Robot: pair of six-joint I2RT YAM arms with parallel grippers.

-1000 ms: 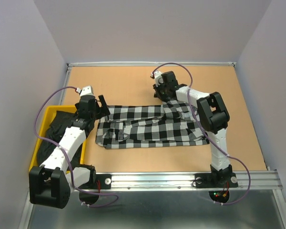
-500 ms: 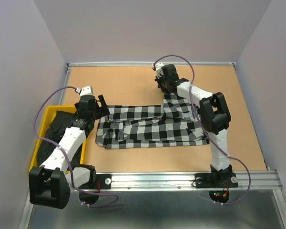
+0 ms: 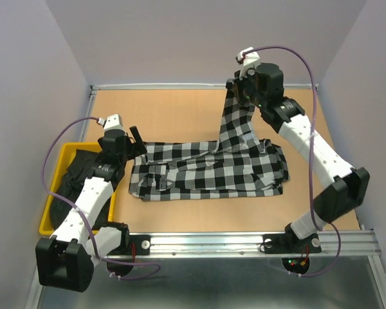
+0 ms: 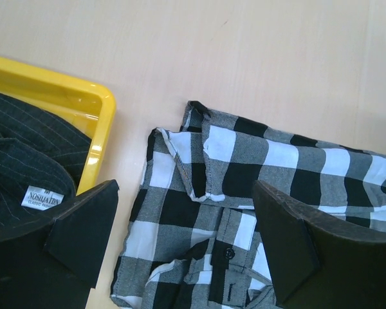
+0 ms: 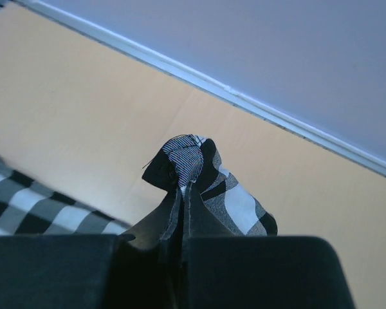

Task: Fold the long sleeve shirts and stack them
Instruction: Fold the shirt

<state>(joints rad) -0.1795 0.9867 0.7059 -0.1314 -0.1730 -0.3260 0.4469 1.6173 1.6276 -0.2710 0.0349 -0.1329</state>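
The black-and-white check shirt (image 3: 206,172) lies spread across the middle of the table. My right gripper (image 3: 237,88) is shut on one end of its sleeve (image 3: 233,122) and holds it high near the back edge; the pinched cloth (image 5: 199,164) bunches out past the closed fingertips. My left gripper (image 3: 136,143) is open and empty, hovering over the shirt's left edge (image 4: 199,212), one finger (image 4: 83,225) on each side. The black shirt (image 3: 74,174) with a small white tag (image 4: 42,197) lies in the yellow bin (image 3: 69,152) at the left.
The yellow bin's rim (image 4: 83,103) sits just left of the check shirt. Grey walls close in the table on the left, back and right. A metal rail (image 3: 244,241) runs along the near edge.
My right gripper has risen and moved back and to the right, pulling the check sleeve up off the table into a taut strip. The left gripper has hardly moved.
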